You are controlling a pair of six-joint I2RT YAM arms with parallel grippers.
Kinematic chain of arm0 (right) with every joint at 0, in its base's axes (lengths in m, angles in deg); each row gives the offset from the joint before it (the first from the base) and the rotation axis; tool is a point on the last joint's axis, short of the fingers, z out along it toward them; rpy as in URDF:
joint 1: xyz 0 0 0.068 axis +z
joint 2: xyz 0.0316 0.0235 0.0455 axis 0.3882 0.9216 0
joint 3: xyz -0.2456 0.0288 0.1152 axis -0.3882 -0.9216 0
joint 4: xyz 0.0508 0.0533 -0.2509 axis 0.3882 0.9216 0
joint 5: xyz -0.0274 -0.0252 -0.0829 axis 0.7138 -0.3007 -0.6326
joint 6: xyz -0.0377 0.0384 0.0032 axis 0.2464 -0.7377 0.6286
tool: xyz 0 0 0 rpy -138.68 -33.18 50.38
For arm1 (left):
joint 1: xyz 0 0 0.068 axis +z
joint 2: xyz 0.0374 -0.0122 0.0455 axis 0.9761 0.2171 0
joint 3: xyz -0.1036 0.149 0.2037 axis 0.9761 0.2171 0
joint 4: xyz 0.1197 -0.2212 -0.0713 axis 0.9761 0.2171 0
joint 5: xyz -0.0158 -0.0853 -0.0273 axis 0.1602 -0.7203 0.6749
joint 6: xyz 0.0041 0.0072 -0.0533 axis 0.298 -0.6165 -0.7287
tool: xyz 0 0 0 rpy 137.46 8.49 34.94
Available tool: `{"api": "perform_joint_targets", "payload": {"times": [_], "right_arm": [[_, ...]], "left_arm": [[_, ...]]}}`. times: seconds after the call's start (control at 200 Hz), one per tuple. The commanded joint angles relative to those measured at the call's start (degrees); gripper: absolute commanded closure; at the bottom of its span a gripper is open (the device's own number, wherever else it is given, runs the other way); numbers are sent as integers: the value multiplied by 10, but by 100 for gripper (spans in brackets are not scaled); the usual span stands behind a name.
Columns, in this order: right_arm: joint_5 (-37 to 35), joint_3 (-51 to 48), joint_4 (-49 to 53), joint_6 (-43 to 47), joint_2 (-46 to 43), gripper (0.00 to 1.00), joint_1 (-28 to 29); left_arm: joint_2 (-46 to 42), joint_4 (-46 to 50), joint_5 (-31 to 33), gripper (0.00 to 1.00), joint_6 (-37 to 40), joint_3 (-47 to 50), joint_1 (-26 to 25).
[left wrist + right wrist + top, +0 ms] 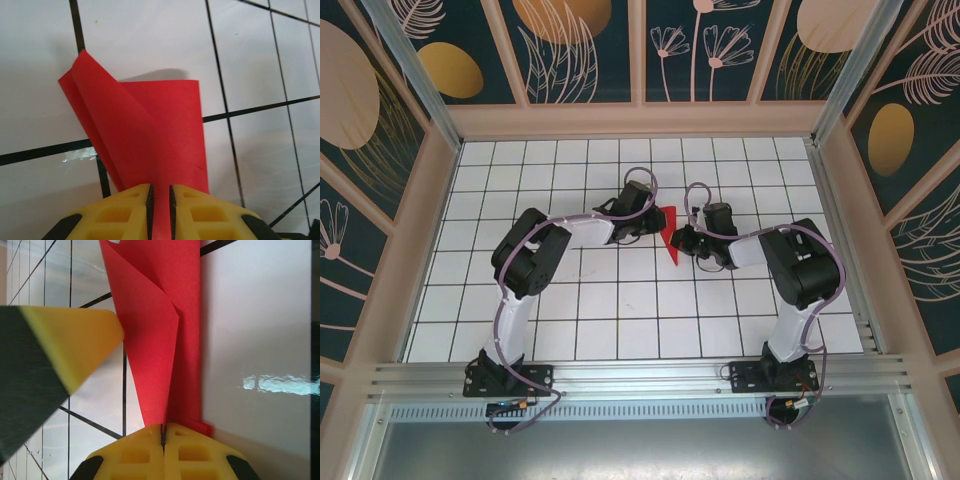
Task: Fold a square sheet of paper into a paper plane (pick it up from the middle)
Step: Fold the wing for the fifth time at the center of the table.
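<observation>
Jaws first: my left gripper [160, 194] is closed, its yellow pads [125, 207] pinching a thin strip of the red paper [150, 130] that rises between them. My right gripper [163, 432] is closed tight as well, pads meeting with the narrow tip of the same paper caught in their seam. Beyond the left pads the paper fans out into a creased wedge, one flap folded over another, its upper corner curling free. Beyond the right pads it widens from a sharp point into two overlapping layers with a crisp diagonal crease. From above, the wedge lies roughly flat between my two grippers, over the middle of the white tiled table [620, 310]; I cannot tell whether its lower point touches the tiles. I judge the paper to be very light, thin and floppy: it keeps a crease but bends under its own weight, could slip from smooth pads, and would tear if my arms pull apart. The safest hold seems to be on the doubled layers beside a crease, not on a loose single corner.
</observation>
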Motion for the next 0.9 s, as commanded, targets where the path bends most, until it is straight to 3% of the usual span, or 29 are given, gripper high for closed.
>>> {"api": "perform_joint_targets", "payload": {"times": [0.0,0.325,0.675,0.896], "right_arm": [[-24,-22,41,9,20,99,-11],[-5,-19,40,10,13,97,-11],[-22,-2,104,17,-100,76,-19],[-29,12,131,32,-118,79,2]], "left_arm": [[16,15,-8,80,11,-22,-3],[42,50,2,80,16,-44,-4],[72,120,36,80,37,-55,-15],[76,124,37,80,38,-62,-19]]}}
